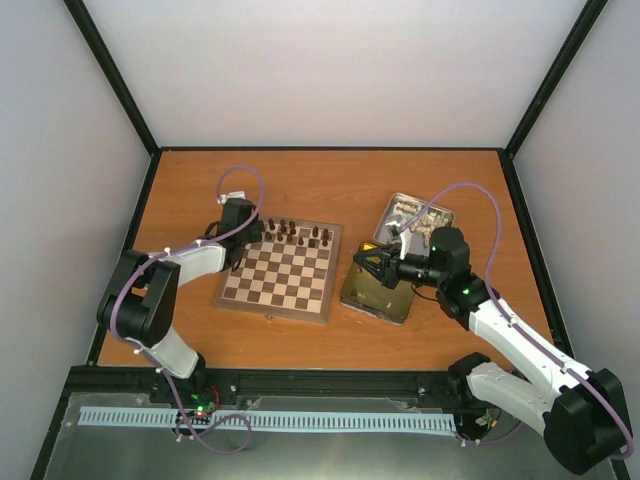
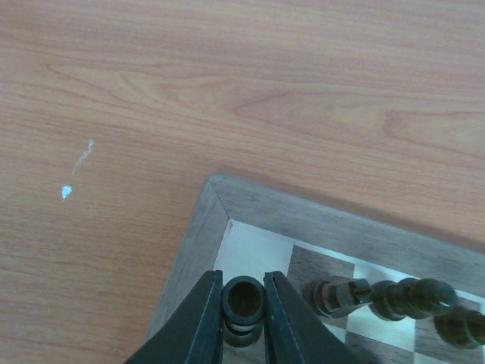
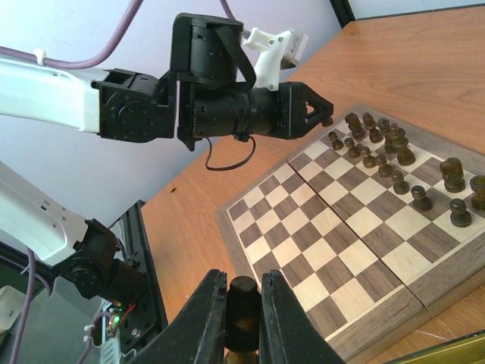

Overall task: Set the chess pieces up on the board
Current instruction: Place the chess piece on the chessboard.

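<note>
Chess pieces (image 1: 296, 234): gripped one apiece, left gripper (image 2: 242, 303) at board (image 1: 280, 280) corner for seating, right gripper (image 3: 243, 303) beside board awaiting placement.

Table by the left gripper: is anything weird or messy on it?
Yes: two small white specks on the orange-brown wooden table, near a corner of the dark-and-cream wooden chessboard. They look like scuffs or crumbs.
</note>
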Tool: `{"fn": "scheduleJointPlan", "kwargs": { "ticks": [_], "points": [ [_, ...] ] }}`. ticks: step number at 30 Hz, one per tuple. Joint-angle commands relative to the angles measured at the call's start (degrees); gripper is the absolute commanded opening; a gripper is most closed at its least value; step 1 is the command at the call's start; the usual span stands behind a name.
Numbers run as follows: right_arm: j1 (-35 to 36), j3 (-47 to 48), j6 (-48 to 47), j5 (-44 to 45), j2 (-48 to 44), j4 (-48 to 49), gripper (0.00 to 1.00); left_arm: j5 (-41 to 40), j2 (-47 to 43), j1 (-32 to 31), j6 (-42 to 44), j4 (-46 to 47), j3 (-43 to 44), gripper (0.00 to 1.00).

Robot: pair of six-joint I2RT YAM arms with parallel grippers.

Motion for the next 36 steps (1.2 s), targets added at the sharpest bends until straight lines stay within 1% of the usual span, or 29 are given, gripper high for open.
{"fn": "scheduleJointPlan", "kwargs": {
  "ticks": [1,7,10,12,15,18,21,24,29,33,36],
  "points": [
    [0.23,0.71,-0.16,-0.94,0.78,1.00,0.06,-0.71,3.64,0.31,2.02,2.49,2.79,0.15],
    [0.24,0.79,0.17,-0.76,0.43,0.94,0.06,-1.95,7.14,0.31,2.27,2.10,5.96,0.15],
    [0.24,0.80,0.43,-0.75,0.51,0.96,0.06,-2.51,7.91,0.31,2.00,1.49,6.67,0.17],
    [0.23,0.85,0.55,-0.76,0.40,0.97,0.06,-2.54,7.95,0.31,1.91,1.28,6.61,0.22],
    [0.22,0.99,0.61,-0.76,0.37,0.91,0.06,-1.87,7.47,0.31,1.10,0.21,6.44,0.33],
    [0.23,1.12,0.73,-0.85,0.26,0.93,0.06,-0.56,5.73,0.31,-0.17,-1.22,6.01,0.41],
    [0.24,1.16,0.88,-0.93,-0.05,0.94,0.06,-0.90,2.75,0.31,-1.91,-5.03,7.02,0.44],
    [0.24,1.12,1.10,-1.00,-0.49,0.61,0.06,-1.85,0.51,0.91,-5.07,-12.06,11.16,0.48],
    [0.21,0.84,1.13,-0.77,-1.12,0.36,0.06,1.34,-1.10,2.73,-7.12,-21.21,15.99,0.50],
    [0.21,0.94,1.29,-0.03,-1.10,-0.06,0.06,3.97,-2.00,2.95,-7.91,-24.16,17.41,0.48],
    [0.24,1.53,1.17,2.44,-0.40,-1.45,0.07,7.01,-5.59,2.95,-8.61,-24.18,16.72,0.48]
  ]
}}
